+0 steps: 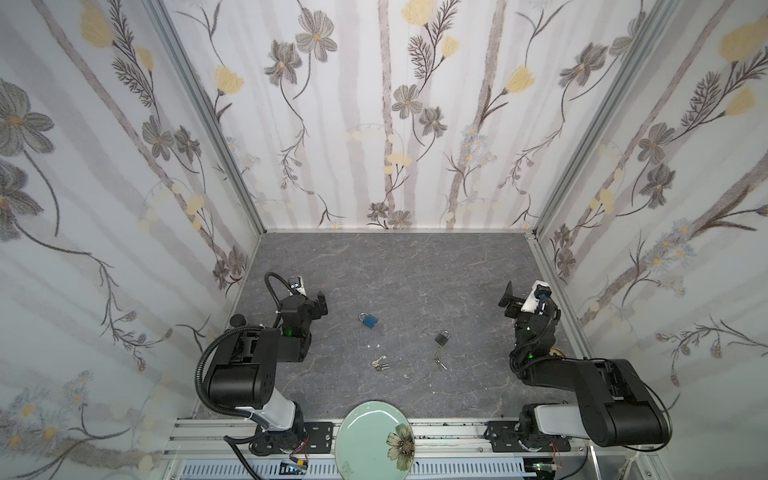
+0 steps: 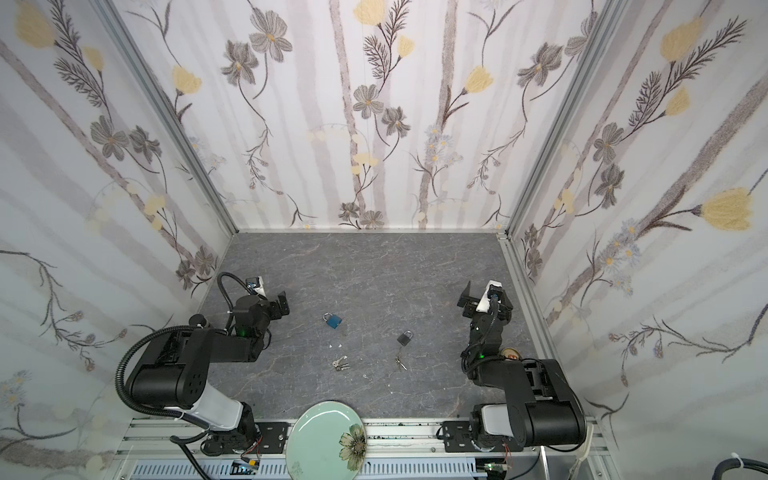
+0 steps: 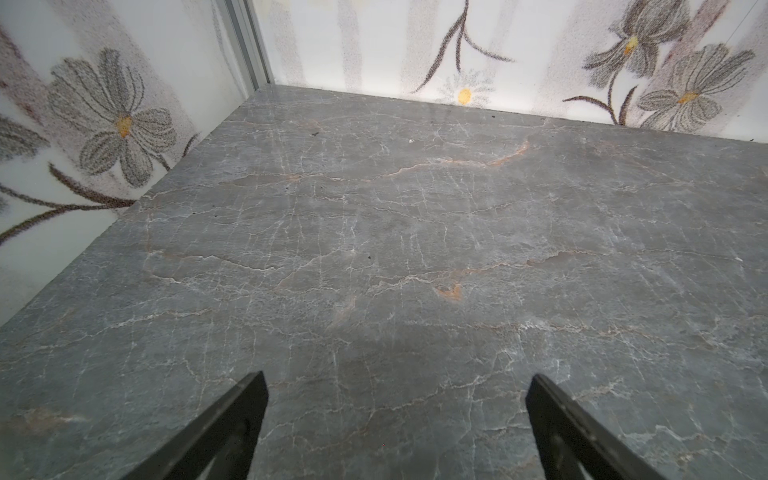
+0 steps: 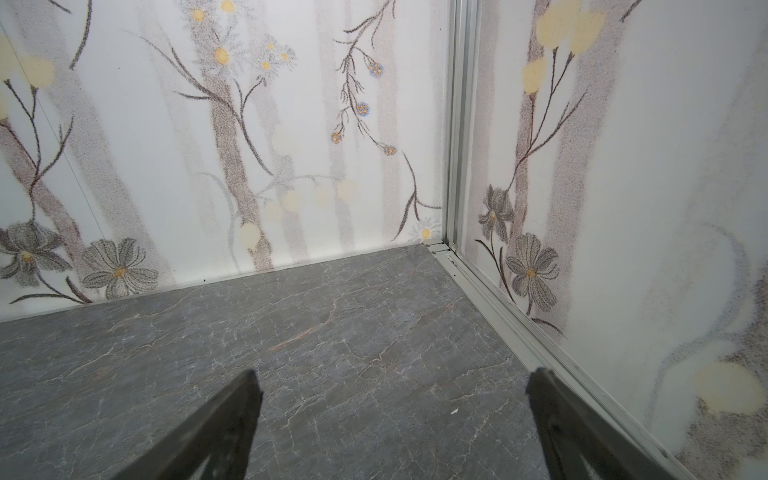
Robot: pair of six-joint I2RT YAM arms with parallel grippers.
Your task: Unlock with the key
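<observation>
currently: left gripper (image 3: 397, 380), jaws spread wide, nothing held, over bare grey table (image 3: 374, 208). right gripper (image 4: 392, 376), likewise wide and empty, near the right wall (image 4: 644, 187). between the arms: blue padlock (image 1: 369, 321); loose key bunch (image 1: 380, 365) nearer the front, apart from it; black padlock (image 1: 441, 338) toward the right arm, second key bunch (image 1: 439, 362) touching its base, whether inserted cannot be told. green plate (image 1: 365, 432) at front edge.
</observation>
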